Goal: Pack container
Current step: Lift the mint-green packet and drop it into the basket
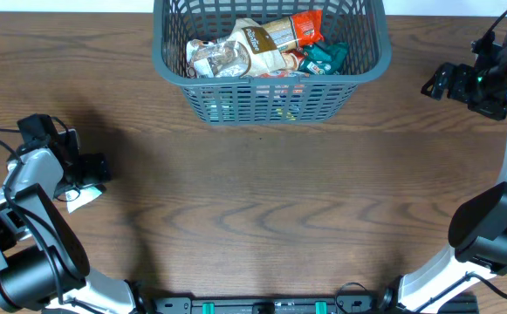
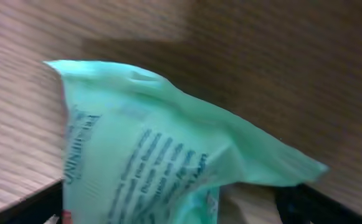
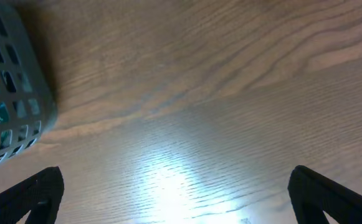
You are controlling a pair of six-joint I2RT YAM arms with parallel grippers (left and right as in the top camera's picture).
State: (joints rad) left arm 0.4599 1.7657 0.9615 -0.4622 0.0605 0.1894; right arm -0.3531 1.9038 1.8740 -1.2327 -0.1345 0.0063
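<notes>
The container [image 1: 164,52] is a dark grey slatted basket at the back centre of the table; its corner [image 3: 15,106] also shows at the left of the right wrist view. Inside it lie a tan and white packet [image 1: 255,45], an orange packet [image 1: 306,26] and a teal one [image 1: 327,58]. At the left edge my left gripper [image 1: 90,177] is down over a mint-green packet [image 1: 84,200]. In the left wrist view that packet [image 2: 143,143] lies between the wide-apart jaws, and bare table shows beside the right finger [image 2: 311,205]. My right gripper [image 1: 437,83] hangs open over bare wood.
The brown wooden table [image 1: 262,209] stretches between the two arms. The right wrist view has a bright glare patch on the wood [image 3: 168,180] between the fingers. Both arm bases stand at the front edge, either side of the middle.
</notes>
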